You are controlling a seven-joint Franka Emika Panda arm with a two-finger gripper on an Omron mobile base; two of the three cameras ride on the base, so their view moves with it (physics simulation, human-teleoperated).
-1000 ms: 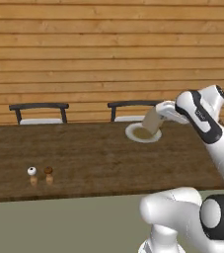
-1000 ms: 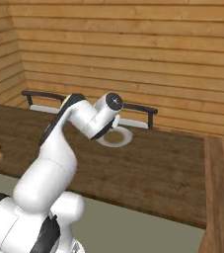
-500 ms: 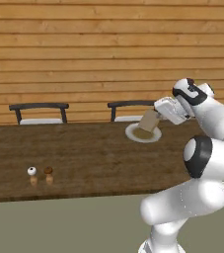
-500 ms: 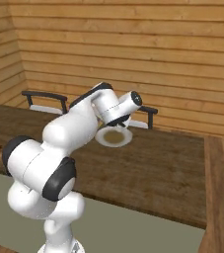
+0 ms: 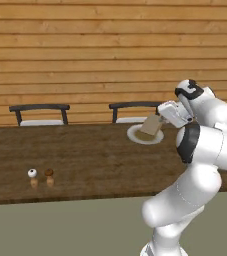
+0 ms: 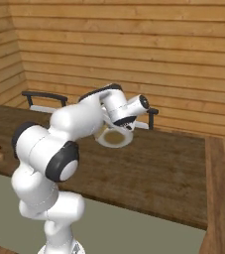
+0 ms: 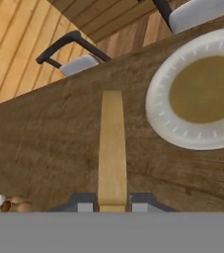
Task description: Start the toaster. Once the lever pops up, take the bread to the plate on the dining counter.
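My gripper (image 5: 159,119) is shut on the bread (image 5: 151,125), a pale tan slice held just above the right side of the white plate (image 5: 135,136) on the dark wood dining counter (image 5: 85,160). In the hand view the bread (image 7: 112,148) shows edge-on, reaching forward from between the fingertips (image 7: 86,203), and the plate (image 7: 158,99) lies just to its right. From the right base view the gripper (image 6: 125,125) hangs over the plate (image 6: 104,143). The toaster is out of view.
Salt and pepper shakers (image 5: 41,176) stand near the counter's front left. Two black chairs (image 5: 39,112) (image 5: 135,107) sit behind the counter against the wood plank wall. A wooden side counter (image 6: 223,178) runs along the right.
The arm's elbow and upper links have swung upright and closer to the counter. The bread stays over the plate, shifted only slightly.
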